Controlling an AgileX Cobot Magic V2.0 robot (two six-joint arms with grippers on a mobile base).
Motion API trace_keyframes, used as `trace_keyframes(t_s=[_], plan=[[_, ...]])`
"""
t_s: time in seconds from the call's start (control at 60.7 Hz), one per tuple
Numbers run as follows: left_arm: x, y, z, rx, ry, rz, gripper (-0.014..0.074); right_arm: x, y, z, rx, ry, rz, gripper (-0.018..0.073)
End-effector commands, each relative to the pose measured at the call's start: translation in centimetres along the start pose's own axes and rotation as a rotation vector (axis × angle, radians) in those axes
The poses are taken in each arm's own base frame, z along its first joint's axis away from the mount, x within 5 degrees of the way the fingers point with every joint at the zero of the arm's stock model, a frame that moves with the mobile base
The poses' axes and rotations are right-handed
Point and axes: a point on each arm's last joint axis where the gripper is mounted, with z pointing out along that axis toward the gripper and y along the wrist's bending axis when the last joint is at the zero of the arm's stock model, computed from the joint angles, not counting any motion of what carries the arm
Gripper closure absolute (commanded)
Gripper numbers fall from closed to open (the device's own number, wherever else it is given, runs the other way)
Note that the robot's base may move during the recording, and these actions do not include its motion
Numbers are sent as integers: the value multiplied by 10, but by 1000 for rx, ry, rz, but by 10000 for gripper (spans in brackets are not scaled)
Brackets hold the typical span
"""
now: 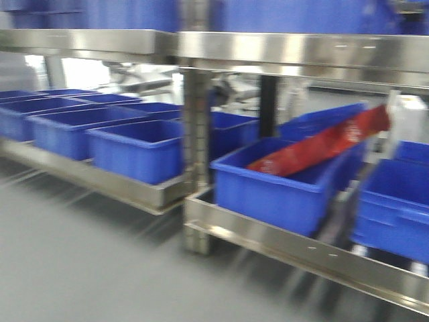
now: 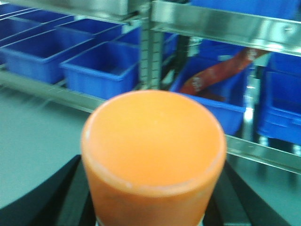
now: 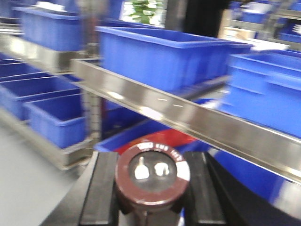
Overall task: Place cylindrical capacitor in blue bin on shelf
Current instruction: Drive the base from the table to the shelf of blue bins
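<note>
at the bottom of the right wrist view, the right gripper [image 3: 151,200] is clenched on the one cylindrical capacitor [image 3: 151,176]. its two black fingers [image 3: 101,188] press the maroon body from either side. the capacitor stands upright, its pale top rim and two bright terminals facing the camera. it is off the shelf [image 3: 188,115], in front of and below a front rail.

in the left wrist view, the left gripper [image 2: 153,209] grasps one orange cylinder [image 2: 153,150], with a black finger [image 2: 70,197] on each side of it. the cylinder is upright, its rimmed round face up.

beyond both lies grey floor [image 1: 100,268], then the steel shelf [image 1: 301,50] with two bays meeting at an upright post [image 1: 196,134].

on the lower tier of the left bay, three blue bins stand in a row along the front edge; the nearest [image 1: 137,151] is at the corner by the post. a second row stands behind them, too blurred to count.

in the right bay, one blue bin [image 1: 281,191] sits at the front left corner of the lower tier. it holds one red packet [image 1: 322,144], which leans up over the bin's far rim. another blue bin [image 1: 395,208] stands near the right edge, and more lie behind.

the upper tier carries further blue bins [image 3: 164,59].
</note>
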Motion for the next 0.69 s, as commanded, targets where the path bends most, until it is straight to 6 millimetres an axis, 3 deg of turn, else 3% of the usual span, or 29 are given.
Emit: trace_keyframes(t_s=[0.0, 0.675], plan=[[-3, -1, -1, 7, -24, 0, 707, -4, 0, -2, 0, -39, -2, 631], [-3, -1, -1, 7, -24, 0, 707, -4, 0, -2, 0, -39, -2, 631]])
